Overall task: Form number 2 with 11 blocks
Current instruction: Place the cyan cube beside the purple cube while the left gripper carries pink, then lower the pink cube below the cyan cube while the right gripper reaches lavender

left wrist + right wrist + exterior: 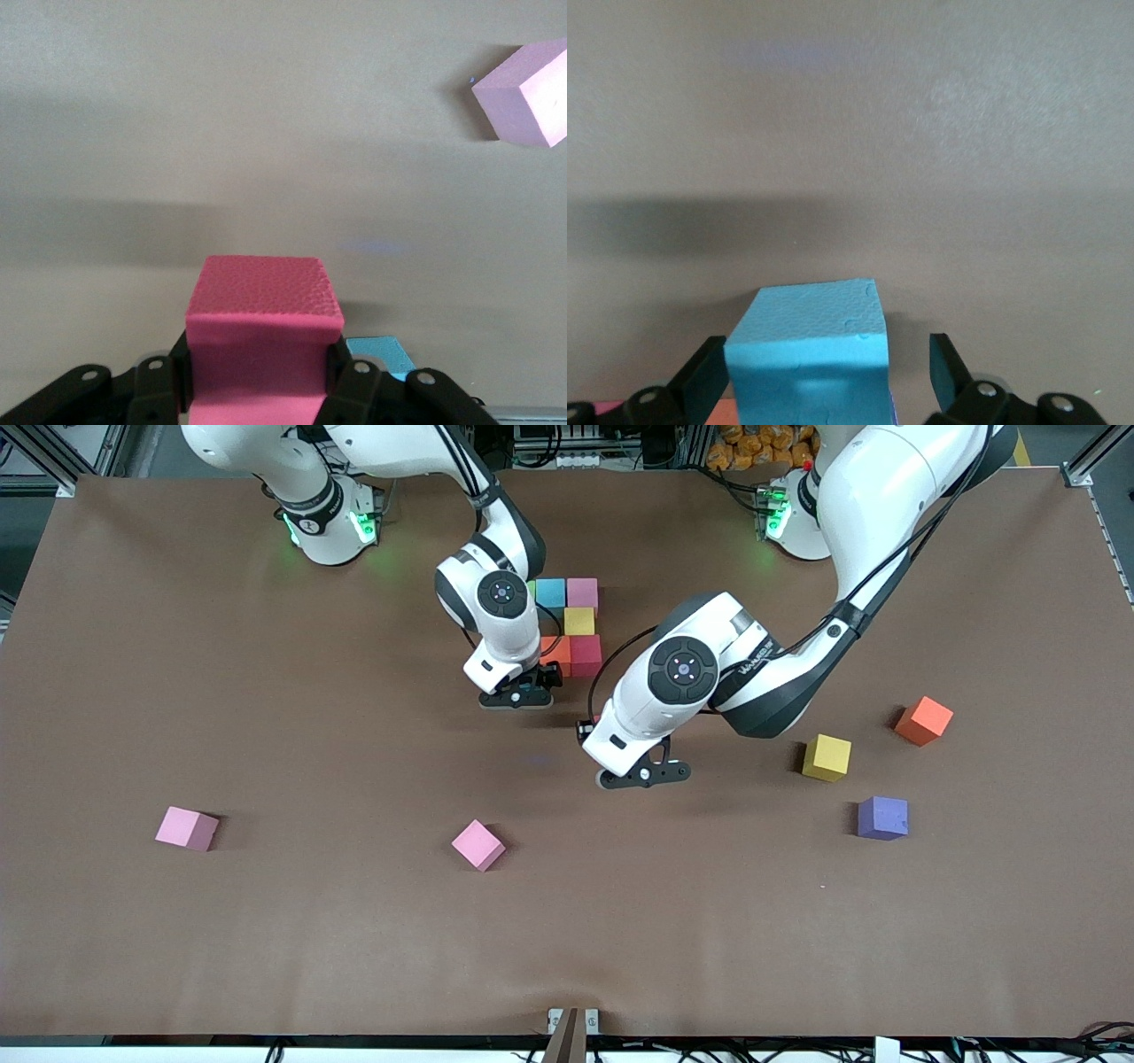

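Note:
The partial number 2 point(571, 624) lies mid-table. It shows a light blue block point(550, 592), a pink one point(582, 592), a yellow one point(578, 621), an orange one point(556, 651) and a red one point(586, 655), with a green edge beside the blue. My right gripper point(516, 695) stands at its nearer edge. In the right wrist view this gripper point(826, 367) is open around a light blue block point(811, 354) next to orange point(719, 413). My left gripper point(645, 772) hangs over bare tabletop, and the left wrist view shows it point(263, 359) shut on a deep pink block point(263, 328).
Two loose pink blocks point(187, 828) point(478, 844) lie toward the front camera. Yellow point(827, 757), orange point(923, 720) and purple point(882, 817) blocks lie toward the left arm's end. The left wrist view also shows a pink block point(524, 93) and a light blue corner point(381, 356).

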